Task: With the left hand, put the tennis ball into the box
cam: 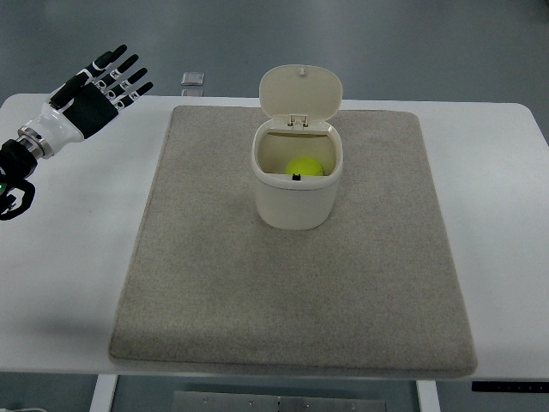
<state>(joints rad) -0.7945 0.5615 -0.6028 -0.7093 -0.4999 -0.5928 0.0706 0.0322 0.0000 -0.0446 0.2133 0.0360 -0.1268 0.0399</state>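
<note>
Yellow-green tennis ball (304,166) lying inside the box (296,187), a cream-coloured bin with rounded corners; only the upper part of the ball shows below the rim, toward the near side of the opening. The hinged lid (300,93) stands raised behind the opening, tilted away toward the far edge of the scene. A small dark latch (296,177) sits on the near rim of the box. The box rests on a grey-beige mat (292,283), in its far half and roughly midway between the mat's left and right edges. The mat covers most of the white counter (60,283).

Left robot hand (107,86), black and white, at the far left corner of the counter, well apart from the box and clear of the mat. Its fingers (129,73) are spread and extended toward the far right and hold nothing. The forearm enters from the left edge of the view. A small pale rectangular object (192,80) lies beyond the far edge of the counter, just right of the fingertips; what it is cannot be told.
</note>
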